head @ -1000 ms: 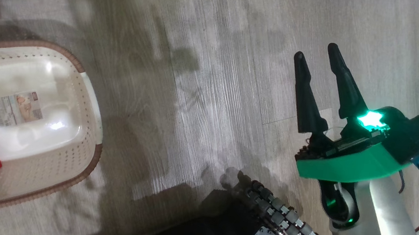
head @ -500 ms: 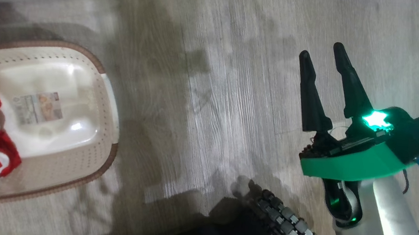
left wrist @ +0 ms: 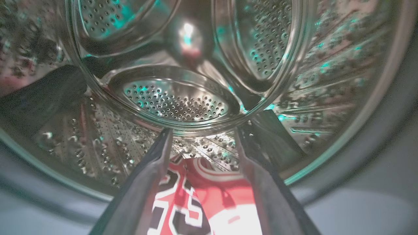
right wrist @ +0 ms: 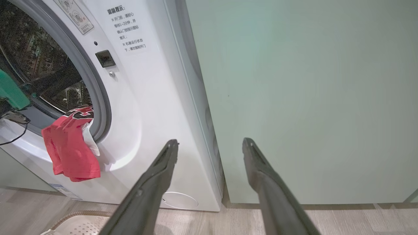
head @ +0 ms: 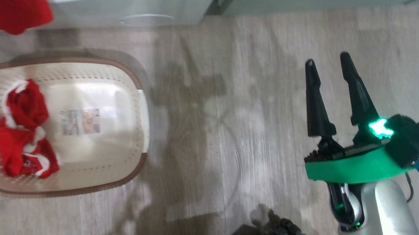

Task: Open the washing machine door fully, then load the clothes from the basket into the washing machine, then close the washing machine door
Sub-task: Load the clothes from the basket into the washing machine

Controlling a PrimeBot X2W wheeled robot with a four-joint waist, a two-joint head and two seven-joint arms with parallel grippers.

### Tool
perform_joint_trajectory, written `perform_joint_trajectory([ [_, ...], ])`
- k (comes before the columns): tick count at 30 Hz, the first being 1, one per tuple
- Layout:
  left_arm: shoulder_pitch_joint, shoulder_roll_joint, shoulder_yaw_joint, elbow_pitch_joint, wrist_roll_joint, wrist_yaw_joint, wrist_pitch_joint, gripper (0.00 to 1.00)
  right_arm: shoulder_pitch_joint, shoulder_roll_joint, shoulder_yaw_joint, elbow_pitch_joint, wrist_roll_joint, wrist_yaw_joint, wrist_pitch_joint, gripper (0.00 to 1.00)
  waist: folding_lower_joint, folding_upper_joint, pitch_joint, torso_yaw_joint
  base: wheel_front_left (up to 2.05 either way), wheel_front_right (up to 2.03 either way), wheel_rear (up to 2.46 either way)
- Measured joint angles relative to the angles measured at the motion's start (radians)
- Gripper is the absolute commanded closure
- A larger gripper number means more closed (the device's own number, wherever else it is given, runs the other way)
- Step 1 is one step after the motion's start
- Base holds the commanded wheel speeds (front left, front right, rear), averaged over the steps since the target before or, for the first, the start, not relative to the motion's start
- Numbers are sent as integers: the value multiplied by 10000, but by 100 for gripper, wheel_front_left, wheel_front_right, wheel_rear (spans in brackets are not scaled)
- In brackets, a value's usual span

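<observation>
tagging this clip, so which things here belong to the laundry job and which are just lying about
Job: washing machine, red jersey draped over its opening, basket, red clothes in it.
Just there: pale green panel beside the machine, wood floor.

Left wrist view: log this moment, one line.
left gripper open in drum | jersey draped over gasket | clothes in basket | right gripper open

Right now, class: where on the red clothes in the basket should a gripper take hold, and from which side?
Probably a raised fold of the red clothes, from above: they lie bunched on the basket floor, its walls blocking sideways reach.
</observation>
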Motion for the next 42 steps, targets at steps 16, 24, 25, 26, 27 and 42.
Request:
perform_joint_trajectory([
  [16, 6298, -447, -573, -5336, 123, 1852, 203, 0, 349, -4, -583, 355, -441, 0, 148, 0, 0, 0, -1365, 1021, 0, 0, 0],
  [24, 7855, -583, -796, -5793, 182, 2144, 96, 0, 930, -4, -945, 405, -654, 0, 403, 0, 0, 0, -2027, 1401, 0, 0, 0],
  [25, 7972, -593, -863, -5791, 180, 2146, 96, 0, 988, -4, -1007, 401, -700, 0, 431, 0, 0, 0, -2098, 1440, 0, 0, 0],
  [26, 8071, -612, -901, -5787, 180, 2148, 90, 0, 1060, -4, -1034, 401, -711, 0, 468, 0, 0, 0, -2173, 1470, 0, 0, 0],
  [27, 8153, -627, -930, -5777, 180, 2148, 90, 0, 1138, -4, -1053, 395, -713, 0, 516, 0, 0, 0, -2252, 1496, 0, 0, 0],
  [42, 8342, -633, -1170, -5484, 176, 2054, 61, 0, 1815, -4, -1254, 153, -715, 0, 855, 0, 0, 0, -2881, 1594, 0, 0, 0],
])
